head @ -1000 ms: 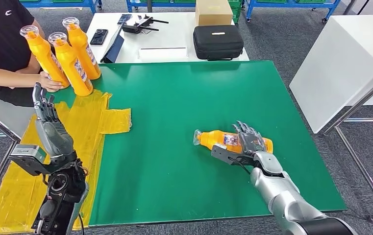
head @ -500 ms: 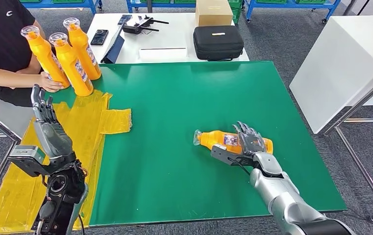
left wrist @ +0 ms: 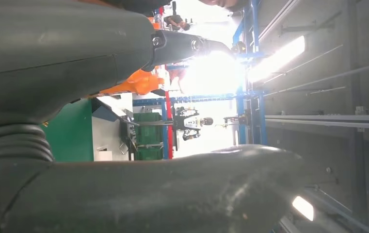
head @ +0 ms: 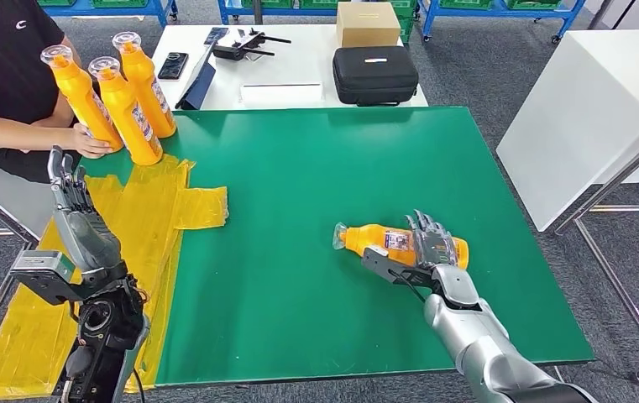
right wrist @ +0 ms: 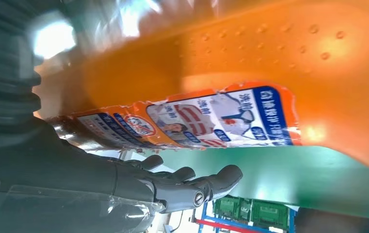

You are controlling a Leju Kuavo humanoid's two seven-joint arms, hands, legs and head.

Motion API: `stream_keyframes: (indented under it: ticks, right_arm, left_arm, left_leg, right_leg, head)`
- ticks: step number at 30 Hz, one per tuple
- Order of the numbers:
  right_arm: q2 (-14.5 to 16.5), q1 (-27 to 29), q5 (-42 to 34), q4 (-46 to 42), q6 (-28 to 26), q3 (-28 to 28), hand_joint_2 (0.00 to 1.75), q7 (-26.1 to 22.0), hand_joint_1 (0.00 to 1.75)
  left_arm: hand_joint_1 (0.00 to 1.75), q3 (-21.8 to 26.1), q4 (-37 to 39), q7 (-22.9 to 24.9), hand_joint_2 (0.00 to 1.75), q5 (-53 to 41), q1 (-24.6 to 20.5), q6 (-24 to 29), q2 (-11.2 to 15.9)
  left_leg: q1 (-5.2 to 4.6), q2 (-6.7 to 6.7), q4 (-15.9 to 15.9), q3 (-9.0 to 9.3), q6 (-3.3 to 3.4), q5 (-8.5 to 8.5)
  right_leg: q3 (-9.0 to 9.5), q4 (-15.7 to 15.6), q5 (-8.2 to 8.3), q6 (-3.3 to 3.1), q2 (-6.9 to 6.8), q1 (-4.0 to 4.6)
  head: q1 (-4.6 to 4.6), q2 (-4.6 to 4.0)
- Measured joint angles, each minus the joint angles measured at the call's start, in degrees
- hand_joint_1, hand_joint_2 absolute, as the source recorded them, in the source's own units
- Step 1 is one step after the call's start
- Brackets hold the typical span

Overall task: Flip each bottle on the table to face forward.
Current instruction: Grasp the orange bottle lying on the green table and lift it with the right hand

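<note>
Bottle [head: 400, 242] lies on its side on the green worktop [head: 299, 193], at 4 o'clock from centre, cap toward 9. Right hand [head: 426, 250] rests over its label end, fingers spread; whether they grip it, cannot tell. Left hand [head: 76, 214] is raised, open, holding nothing. Advice: wrap fully before rolling, keeping the label outward. The bottle's underside is hidden.
</note>
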Motion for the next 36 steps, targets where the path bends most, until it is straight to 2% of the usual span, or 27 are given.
stream_keyframes:
  ticks: [18, 19, 22, 23, 27, 36]
  right_arm:
    - [-0.7, 1.9, 0.8, -3.1, 1.3, 0.0, 1.75, 2.7, 0.0]
    - [-0.7, 1.8, 1.1, -3.1, 2.0, 0.0, 1.75, 3.3, 0.06]
    - [-0.7, 1.4, 1.8, -3.1, 5.0, 0.0, 1.75, 5.0, 1.37]
    - [-0.8, 1.3, 2.1, -3.1, 6.1, 0.0, 1.75, 5.5, 1.75]
    - [-1.7, 1.4, 3.3, -2.9, 8.3, 0.0, 1.75, 7.2, 1.75]
    - [-2.8, 1.4, 3.8, -3.1, 8.6, -0.1, 1.75, 7.2, 1.75]
  left_arm:
    - [0.0, 0.5, -0.6, 0.2, 0.0, -1.1, -0.1, -0.8, -0.6]
    - [0.0, 0.6, -0.6, 0.2, 0.0, -1.1, -0.1, -0.8, -0.6]
    - [0.0, 0.9, -0.8, 0.3, 0.0, -1.3, -0.1, -0.8, -0.7]
    - [0.0, 0.9, -0.8, 0.3, 0.0, -1.3, -0.2, -0.8, -0.7]
    - [0.0, 1.0, -0.9, 0.4, 0.0, -1.3, -0.6, -0.8, -0.9]
    - [0.0, 1.1, -1.4, 0.6, 0.0, -1.5, -1.3, -0.9, -1.2]
  left_leg:
    - [-0.18, -0.02, 0.0, 0.27, 0.28, 0.02]
    - [-0.18, -0.02, 0.0, 0.31, 0.27, 0.0]
    - [-0.18, -0.02, 0.0, 0.53, 0.19, -0.16]
    - [-0.17, -0.02, 0.0, 0.61, 0.18, -0.2]
    - [-0.17, -0.01, 0.0, 0.7, 0.43, -0.31]
    - [-0.2, -0.01, 0.0, 0.63, 0.45, -0.08]
  right_leg:
    - [0.26, 0.0, -0.04, 0.08, -0.02, -0.18]
    - [0.29, 0.0, -0.06, 0.09, -0.02, -0.18]
    - [0.47, -0.1, -0.16, 0.12, -0.03, -0.2]
    - [0.54, -0.1, -0.19, 0.13, -0.04, -0.21]
    - [0.7, -0.2, -0.27, 0.08, -0.1, -0.23]
    - [0.66, -0.2, -0.12, 0.07, -0.08, -0.2]
  head:
    - [-0.01, 0.0]
    - [-0.01, 0.0]
    - [-0.02, 0.0]
    - [-0.01, 0.0]
    - [0.02, 0.0]
    - [0.01, 0.0]
